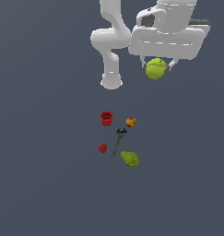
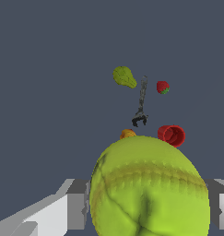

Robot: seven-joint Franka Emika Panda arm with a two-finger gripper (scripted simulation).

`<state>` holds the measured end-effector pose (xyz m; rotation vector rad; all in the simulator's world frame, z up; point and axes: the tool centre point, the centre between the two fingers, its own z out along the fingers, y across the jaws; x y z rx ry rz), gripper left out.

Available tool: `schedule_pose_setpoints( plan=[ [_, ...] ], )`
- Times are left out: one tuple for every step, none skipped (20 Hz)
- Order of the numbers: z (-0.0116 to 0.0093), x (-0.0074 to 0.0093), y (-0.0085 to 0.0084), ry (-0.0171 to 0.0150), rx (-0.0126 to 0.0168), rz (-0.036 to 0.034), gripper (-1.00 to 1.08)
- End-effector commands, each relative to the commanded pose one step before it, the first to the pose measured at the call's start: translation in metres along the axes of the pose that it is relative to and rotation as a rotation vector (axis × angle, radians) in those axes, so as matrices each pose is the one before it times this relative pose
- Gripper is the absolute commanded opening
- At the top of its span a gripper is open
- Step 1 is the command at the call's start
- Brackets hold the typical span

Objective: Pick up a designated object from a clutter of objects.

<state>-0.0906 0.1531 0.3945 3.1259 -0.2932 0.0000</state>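
The yellow-green tennis ball (image 1: 155,68) is held between my gripper's (image 1: 156,64) fingers, lifted well above the ground at the exterior view's upper right. In the wrist view the ball (image 2: 150,189) fills the foreground, its curved seam showing. My gripper is shut on it. The rest of the clutter lies on the ground far below: a red cup (image 1: 106,118), a red-yellow peach (image 1: 131,122), a red strawberry (image 1: 102,147), a dark thin tool (image 1: 117,144) and a lumpy yellow-green pear (image 1: 130,159).
The arm's white base (image 1: 111,82) stands on the dark grey ground behind the clutter. In the wrist view I see the pear (image 2: 124,76), strawberry (image 2: 162,87), tool (image 2: 141,103), cup (image 2: 172,135) and part of the peach (image 2: 127,134).
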Motion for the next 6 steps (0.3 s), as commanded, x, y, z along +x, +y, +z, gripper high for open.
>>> schedule_pose_setpoints(
  plan=[
    [-0.00935, -0.00523, -0.00707, -0.00001, 0.00076, 0.00114, -1.0],
    [-0.00234, -0.00123, -0.00181, -0.00013, 0.00047, 0.00005, -1.0],
    [-0.00177, -0.00099, -0.00158, 0.0, 0.0, 0.0, -1.0],
    [-0.00126, -0.0007, -0.00114, 0.0, 0.0, 0.0, -1.0],
    [-0.00082, -0.00035, -0.00046, -0.00012, 0.00047, 0.00007, -1.0],
    [-0.00025, -0.00014, -0.00023, 0.0, 0.0, 0.0, -1.0]
  ],
)
